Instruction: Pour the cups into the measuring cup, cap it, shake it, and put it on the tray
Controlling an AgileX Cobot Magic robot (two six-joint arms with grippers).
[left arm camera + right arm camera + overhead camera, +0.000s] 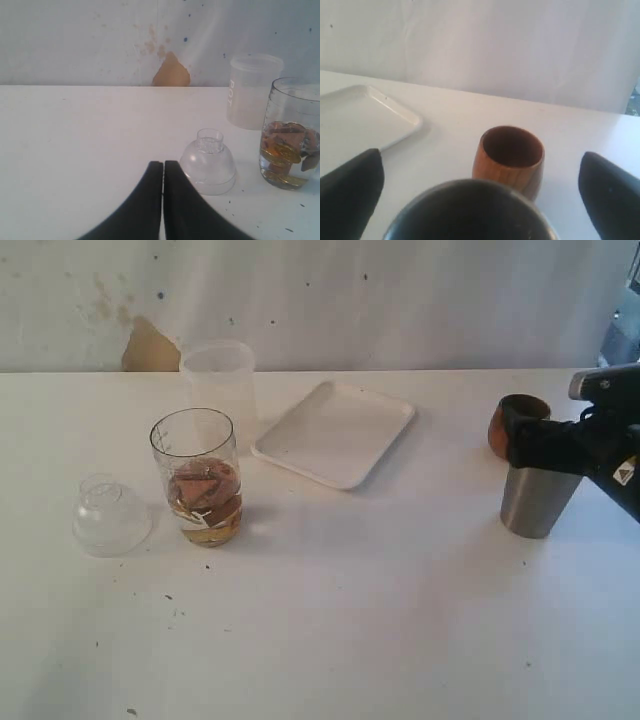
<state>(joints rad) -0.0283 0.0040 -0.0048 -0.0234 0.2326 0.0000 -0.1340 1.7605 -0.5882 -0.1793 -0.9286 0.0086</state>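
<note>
Quick status from my end. The measuring cup stands upright on the table, left of the middle, with no lid on. There's amber liquid in the bottom half or so, with brownish and gold bits sitting in it. The left wrist view is too soft for me to say what the bits are.

The cap sits on the table just left of the measuring cup, knob up, not touching it. A frosted cup stands right behind the measuring cup, by the wall. The tray lies flat to the right of those two, a bit further back.

The right gripper is over at the right edge, level with the rim of the tumbler. Its jaws are spread wide, one on each side of the rim, with clear gaps, so they're gripping nothing. The wooden cup stands upright just behind the tumbler, very close to it.

The left gripper has its jaws pressed together with nothing between them. It's well above the table, and the cap is just ahead of the tips.
</note>
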